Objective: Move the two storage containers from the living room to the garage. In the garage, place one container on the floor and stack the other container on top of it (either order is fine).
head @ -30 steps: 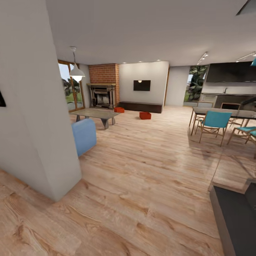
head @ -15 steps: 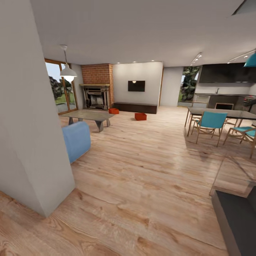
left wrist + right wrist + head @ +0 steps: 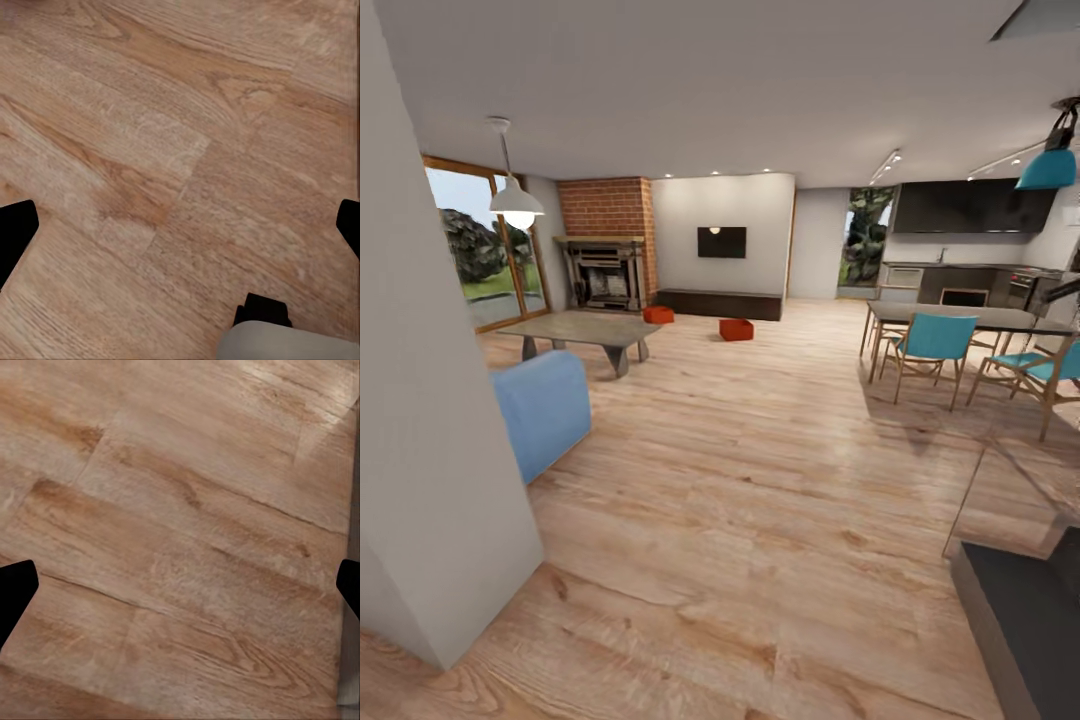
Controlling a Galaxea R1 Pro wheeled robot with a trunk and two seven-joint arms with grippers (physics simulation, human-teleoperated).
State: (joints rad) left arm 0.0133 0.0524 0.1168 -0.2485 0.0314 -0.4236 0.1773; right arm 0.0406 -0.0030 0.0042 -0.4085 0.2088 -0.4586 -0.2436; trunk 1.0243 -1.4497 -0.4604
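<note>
Containers (image 3: 736, 329) far across plank floor (image 3: 760, 480), head view.

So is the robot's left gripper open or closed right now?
Open and empty: in the left wrist view the fingertips sit at opposite edges, left gripper over bare wood floor.

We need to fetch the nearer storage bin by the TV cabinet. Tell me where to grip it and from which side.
Grip the nearer orange-red bin probably by its thin upper rim, coming down from above on the side facing the robot: it sits upright on the wood floor with open floor in front. At this range its rim detail cannot be made out, so confirm closer.
</note>
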